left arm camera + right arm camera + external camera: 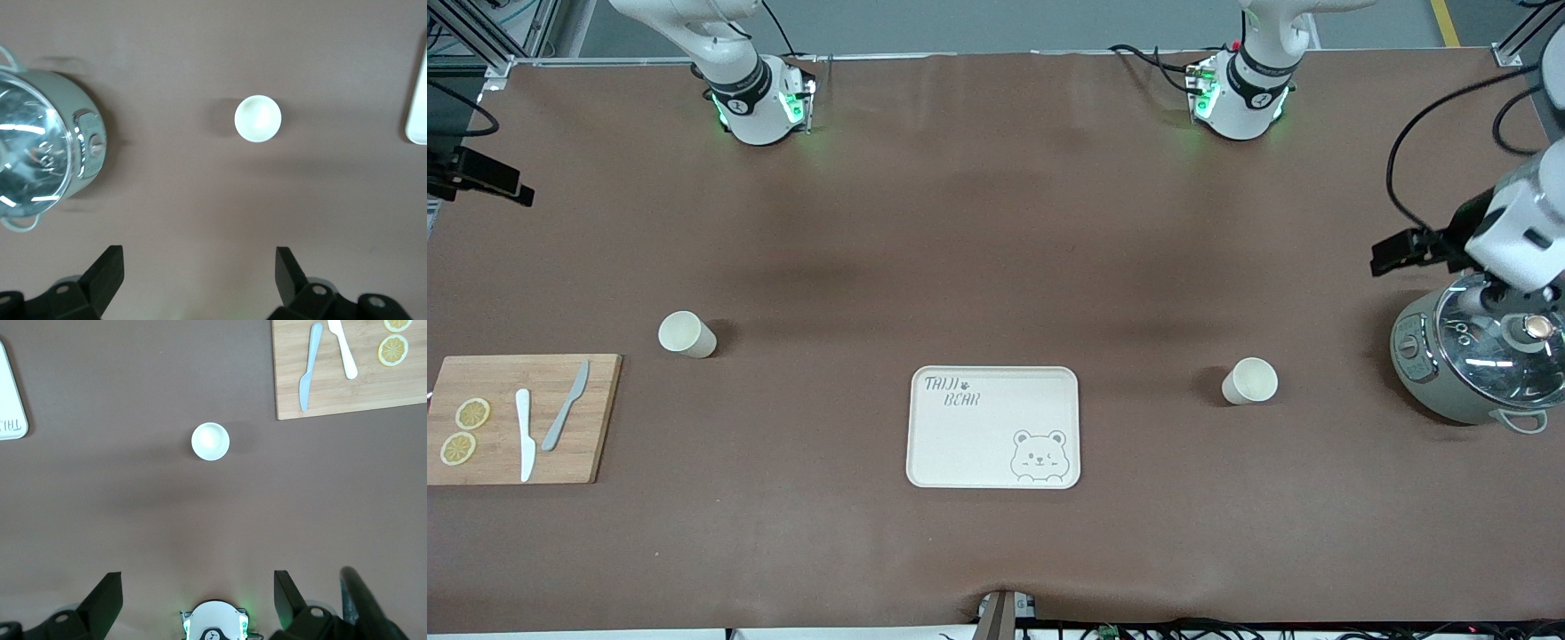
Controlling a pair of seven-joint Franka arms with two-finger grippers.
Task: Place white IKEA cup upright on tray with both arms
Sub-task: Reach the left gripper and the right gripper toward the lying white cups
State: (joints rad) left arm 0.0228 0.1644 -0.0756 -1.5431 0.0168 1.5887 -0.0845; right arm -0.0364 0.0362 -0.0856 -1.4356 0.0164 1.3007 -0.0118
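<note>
The cream-white tray (pixel 960 444) with lettering and a bear face lies empty on the brown table, near the middle. One white cup (pixel 1249 380) stands upright toward the left arm's end, also seen from above in the left wrist view (pixel 257 119). A second white cup (pixel 687 334) stands upright toward the right arm's end, also in the right wrist view (pixel 210 441). My left gripper (pixel 200 257) is open and empty, high over the table between that cup and the pot. My right gripper (pixel 199 577) is open and empty, high over the table near its arm's base.
A grey-green cooking pot with a glass lid (pixel 1476 364) stands at the left arm's end, under the left arm (pixel 1525 222). A wooden cutting board (pixel 596 418) with two knives (pixel 525 436) and lemon slices (pixel 471 413) lies at the right arm's end.
</note>
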